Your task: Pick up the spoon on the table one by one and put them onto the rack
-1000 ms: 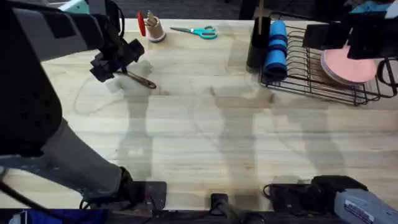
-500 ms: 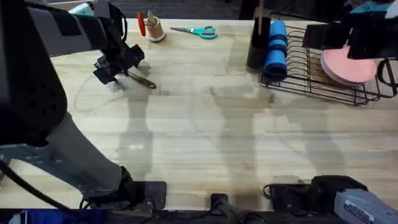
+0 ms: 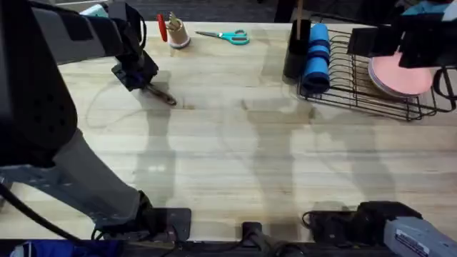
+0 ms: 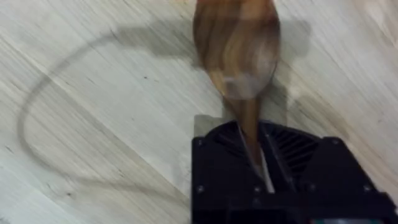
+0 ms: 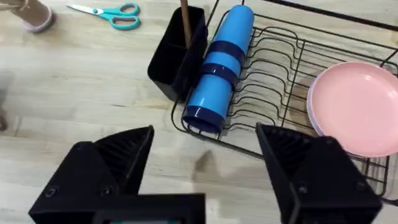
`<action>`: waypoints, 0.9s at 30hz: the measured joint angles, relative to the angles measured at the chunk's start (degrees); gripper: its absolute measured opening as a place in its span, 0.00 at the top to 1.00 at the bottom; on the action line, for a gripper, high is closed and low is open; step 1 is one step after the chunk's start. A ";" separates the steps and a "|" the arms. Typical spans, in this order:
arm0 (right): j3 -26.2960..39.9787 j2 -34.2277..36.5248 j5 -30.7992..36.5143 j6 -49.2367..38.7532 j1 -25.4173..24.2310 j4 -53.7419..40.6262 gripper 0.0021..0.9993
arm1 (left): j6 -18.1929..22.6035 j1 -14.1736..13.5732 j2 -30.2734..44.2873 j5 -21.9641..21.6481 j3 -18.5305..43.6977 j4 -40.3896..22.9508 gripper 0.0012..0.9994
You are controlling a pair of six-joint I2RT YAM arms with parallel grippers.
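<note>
Where half a second ago sat slightly nearer and to the left, the left gripper (image 3: 136,73) now down over the spoon (image 3: 162,95), fingers closed on its handle (image 4: 252,134), bowl flat on the table (image 3: 235,164). Wide bare wood toward the rack (image 3: 371,82) at the far right. Right gripper (image 5: 202,177) spread wide, holding nothing, near that rack's black cup (image 5: 179,53).

Spoon (image 3: 163,95) on table (image 3: 235,164) at 10 o'clock, under left gripper (image 3: 140,80). Scissors (image 3: 227,36) at 12, holder (image 3: 176,33) just left of them. Rack (image 3: 371,78) at 2: cup (image 3: 295,53) at its left end, tumbler (image 3: 315,58) beside it, plate (image 3: 400,77) further right.
</note>
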 joint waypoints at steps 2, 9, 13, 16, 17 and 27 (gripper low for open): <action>0.00 -0.02 0.00 0.00 0.00 0.00 0.01 | 0.00 0.00 0.00 0.06 0.02 0.02 0.85; 0.00 -0.02 0.02 -0.02 0.00 0.00 0.01 | -0.07 0.00 0.00 0.20 0.24 0.15 0.95; 0.00 0.00 0.02 -0.02 0.00 0.00 0.01 | -0.15 0.00 0.00 0.22 0.38 -0.35 0.95; 0.00 -0.02 0.02 -0.03 0.00 0.00 0.01 | -0.17 0.00 0.00 0.24 0.50 -0.92 0.95; 0.00 -0.01 0.02 -0.02 0.00 0.00 0.01 | -0.20 0.00 0.00 0.24 0.55 -1.11 0.95; 0.00 0.00 0.02 -0.01 0.00 0.00 0.01 | -0.17 0.00 1.24 1.01 5.26 -11.22 0.96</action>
